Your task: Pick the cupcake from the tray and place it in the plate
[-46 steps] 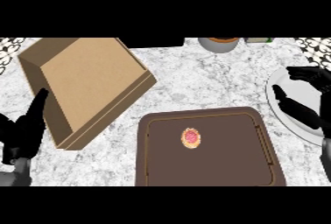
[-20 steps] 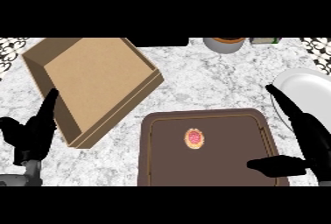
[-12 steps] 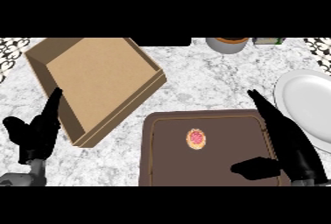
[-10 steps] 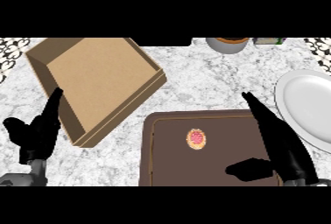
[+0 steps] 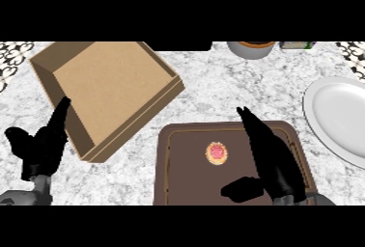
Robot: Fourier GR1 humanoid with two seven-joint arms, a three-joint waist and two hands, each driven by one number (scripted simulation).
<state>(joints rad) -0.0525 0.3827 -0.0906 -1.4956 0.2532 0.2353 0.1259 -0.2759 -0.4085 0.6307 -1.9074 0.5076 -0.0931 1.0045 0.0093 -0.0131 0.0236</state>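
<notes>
A small cupcake (image 5: 217, 152) with pink frosting sits near the middle of the dark brown tray (image 5: 185, 173). My right hand (image 5: 271, 159) hovers over the tray's right half, fingers straight and pointing away, thumb stuck out below the cupcake; it is open and just right of the cupcake, not touching it. The white plate (image 5: 339, 116) lies at the right edge, partly cut off. My left hand (image 5: 44, 144) rests open at the left, fingers up.
An open cardboard box (image 5: 107, 91) lies tilted at the upper left, its corner close to the tray. A round pot (image 5: 253, 48) and a small item (image 5: 298, 45) stand at the counter's far edge.
My right hand has moved left from beside the plate onto the tray, closing in on the cupcake. The plate now shows more fully. The left hand has barely shifted.
</notes>
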